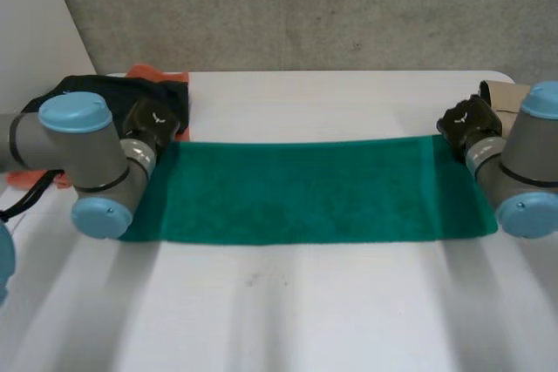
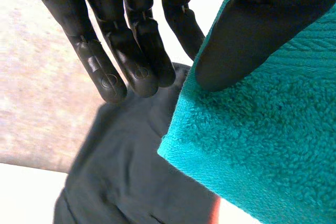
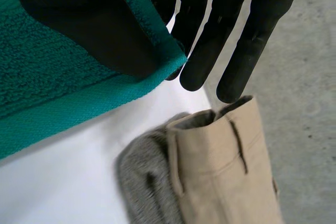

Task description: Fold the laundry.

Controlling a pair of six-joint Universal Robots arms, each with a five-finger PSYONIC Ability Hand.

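A: Where was the green towel [image 1: 296, 189]?

B: Held up as a long band above the middle of the white table [image 1: 305, 320], its long sides running from one arm to the other. Each far corner was at a hand.

A: What was the left hand [image 1: 155, 124] doing?

B: It was at the far left corner. In the left wrist view its thumb [image 2: 252, 30] pressed on top of the pile just in from the corner. Its fingers [image 2: 131, 51] were straight and close together, and the one nearest the towel passed behind the edge. That was logged as a pinch.

A: And the right hand [image 1: 462, 119]?

B: It was at the far right corner, with the same hold. The thumb [image 3: 89, 24] lay on top, the fingers [image 3: 236, 24] were straight beneath, and the woven border was clamped between them.

A: What else was nearby?

B: A black garment [image 1: 96, 89] was heaped beyond the left hand, below the towel's corner, with an orange cloth [image 1: 148, 73] under it. Beyond the right hand's fingertips lay beige trousers [image 3: 226, 166] with a belt loop. A grey knitted item [image 3: 144, 182] lay against them, apart from the towel.
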